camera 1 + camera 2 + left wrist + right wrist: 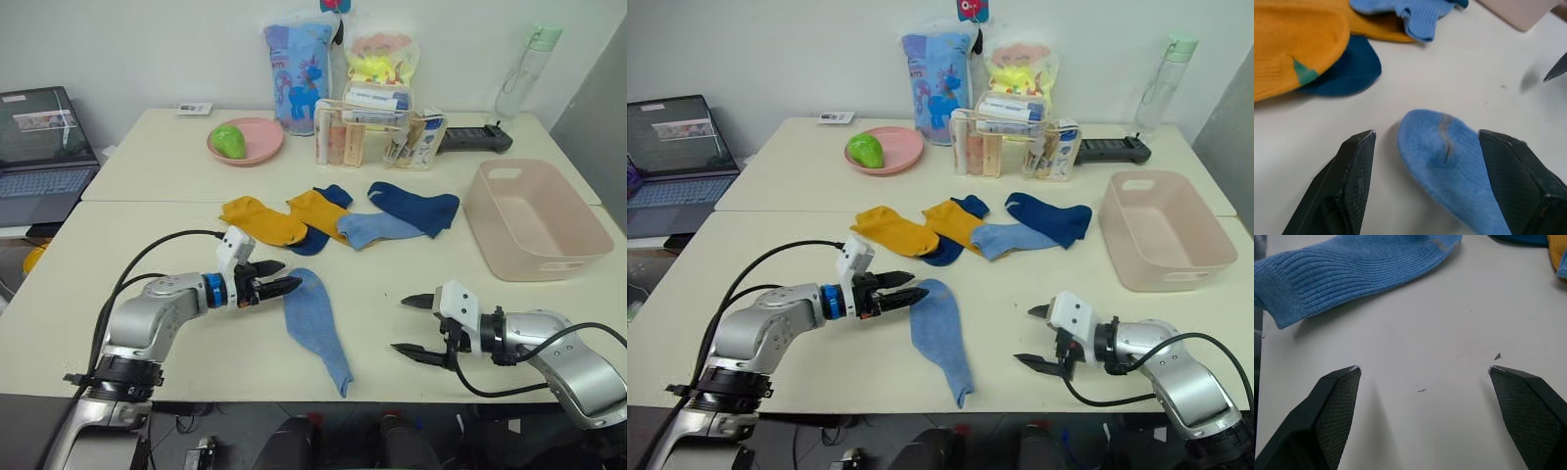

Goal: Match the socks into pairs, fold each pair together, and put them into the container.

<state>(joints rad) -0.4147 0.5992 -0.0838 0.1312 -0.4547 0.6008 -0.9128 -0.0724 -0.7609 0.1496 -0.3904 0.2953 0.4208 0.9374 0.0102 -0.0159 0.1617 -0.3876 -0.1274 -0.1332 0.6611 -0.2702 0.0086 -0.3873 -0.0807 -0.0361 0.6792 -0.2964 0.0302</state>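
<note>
One sock (315, 328) is laid alone at the table's (147, 225) 6 o'clock; the remaining socks (338, 220) are clustered centrally (some overlapping), the container (534, 220) at 3 o'clock.

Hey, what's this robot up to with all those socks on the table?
It is sorting socks. The left gripper, jaws open, sits at the toe of a lone light blue knit sock near the table's front edge. The right gripper hovers open over bare table. The other five socks lie heaped mid-table, and the pale pink plastic tub is empty.
</note>
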